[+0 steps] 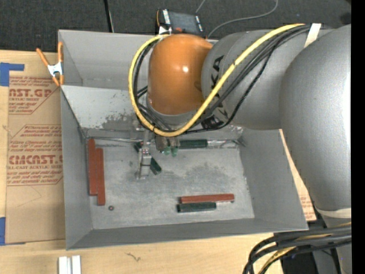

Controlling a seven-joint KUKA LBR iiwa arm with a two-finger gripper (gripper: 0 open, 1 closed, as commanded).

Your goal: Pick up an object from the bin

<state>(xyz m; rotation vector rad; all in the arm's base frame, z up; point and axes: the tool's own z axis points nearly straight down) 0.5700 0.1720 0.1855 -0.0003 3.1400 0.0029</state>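
A long red-brown bar lies on the scuffed floor of the grey metal bin. Just beside its near end sits a small dark speck. Well to its right, a shorter red-brown bar touches a dark green bar.

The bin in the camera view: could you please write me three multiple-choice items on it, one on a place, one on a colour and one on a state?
1. Where in the bin does the left reddish-brown bar lie?
A) along the left wall
B) along the right wall
C) in the middle

2. What colour is the thin bar beside the front reddish-brown bar?
A) yellow
B) white
C) dark green

3. How does the front reddish-brown bar lie?
A) standing upright
B) flat on the floor
C) leaning on the back wall

Answers:
1 A, it runs front to back at the floor's left edge.
2 C, it looks dark green against the grey floor.
3 B, its whole length rests on the floor.
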